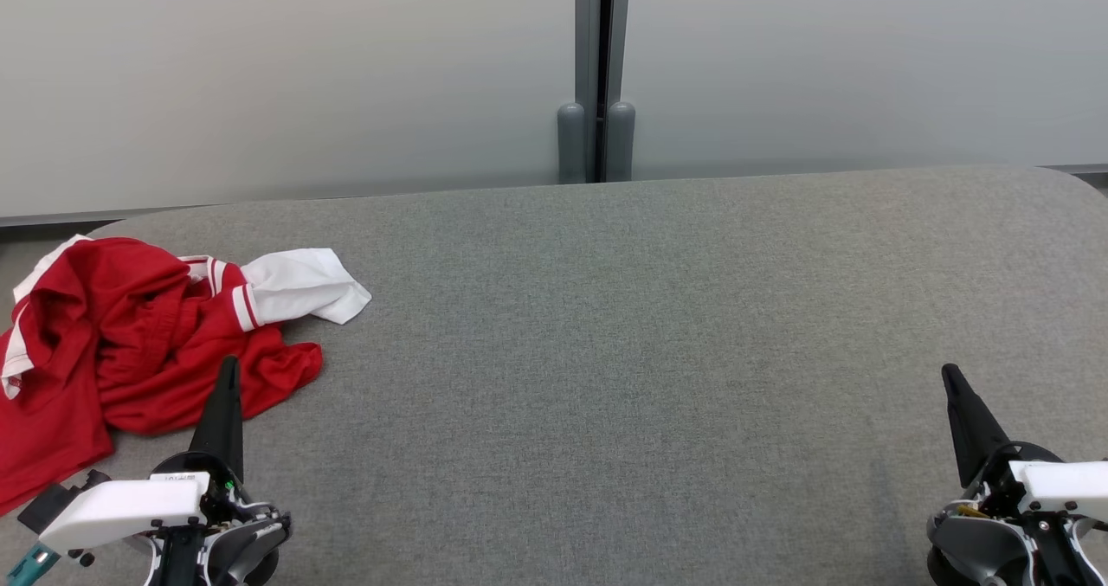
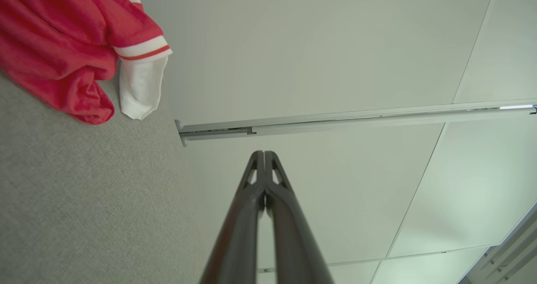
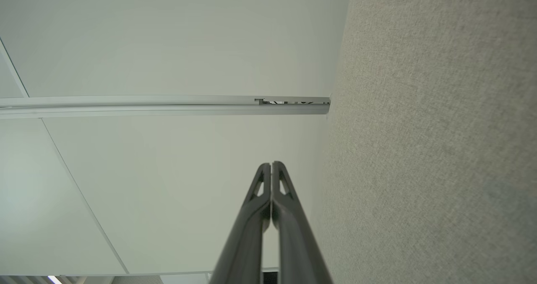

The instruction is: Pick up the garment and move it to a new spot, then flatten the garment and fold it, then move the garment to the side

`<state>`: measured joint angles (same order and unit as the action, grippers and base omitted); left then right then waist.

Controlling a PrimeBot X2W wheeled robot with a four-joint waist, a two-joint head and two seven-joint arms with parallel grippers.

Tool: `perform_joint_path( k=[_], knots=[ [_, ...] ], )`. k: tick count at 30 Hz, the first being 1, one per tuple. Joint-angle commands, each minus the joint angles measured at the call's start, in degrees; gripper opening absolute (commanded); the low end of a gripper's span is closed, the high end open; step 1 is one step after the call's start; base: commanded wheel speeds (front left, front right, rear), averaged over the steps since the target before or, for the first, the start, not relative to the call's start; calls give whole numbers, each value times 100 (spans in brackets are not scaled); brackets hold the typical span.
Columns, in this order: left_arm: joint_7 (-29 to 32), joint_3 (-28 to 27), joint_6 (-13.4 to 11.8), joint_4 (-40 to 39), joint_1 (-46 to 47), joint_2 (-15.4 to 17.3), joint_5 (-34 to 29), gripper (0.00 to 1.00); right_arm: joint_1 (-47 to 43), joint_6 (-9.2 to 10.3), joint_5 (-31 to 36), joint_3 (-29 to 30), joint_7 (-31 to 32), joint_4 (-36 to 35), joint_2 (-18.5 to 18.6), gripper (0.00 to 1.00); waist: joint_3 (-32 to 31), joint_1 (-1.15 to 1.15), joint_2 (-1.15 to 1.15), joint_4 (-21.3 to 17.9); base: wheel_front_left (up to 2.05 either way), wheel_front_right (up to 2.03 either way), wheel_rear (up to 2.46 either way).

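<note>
Garment, red and white, lies crumpled just ahead and left of left gripper, well apart from right gripper, both with fingers pressed together and empty; cloth looks light and limp, likely best pinched at a raised fold.

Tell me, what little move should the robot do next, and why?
Probably the left gripper should open its fingers and reach toward the red garment. It lies crumpled and unheld on the grey table, just beyond that gripper; the right gripper is far off, and both are shut.
</note>
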<state>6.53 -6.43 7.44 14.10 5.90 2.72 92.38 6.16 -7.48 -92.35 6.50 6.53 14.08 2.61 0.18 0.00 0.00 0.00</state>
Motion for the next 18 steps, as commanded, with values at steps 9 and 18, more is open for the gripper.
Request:
perform_joint_path(
  k=[9,18],
  knots=[
    [16,-22,17,-15,82,32,9,0,26,-2,-15,7,17,-15,53,0,0,0,0,0,0,0,0],
    [16,-22,17,-15,82,32,9,0,26,-2,-15,7,17,-15,53,0,0,0,0,0,0,0,0]
  ],
)
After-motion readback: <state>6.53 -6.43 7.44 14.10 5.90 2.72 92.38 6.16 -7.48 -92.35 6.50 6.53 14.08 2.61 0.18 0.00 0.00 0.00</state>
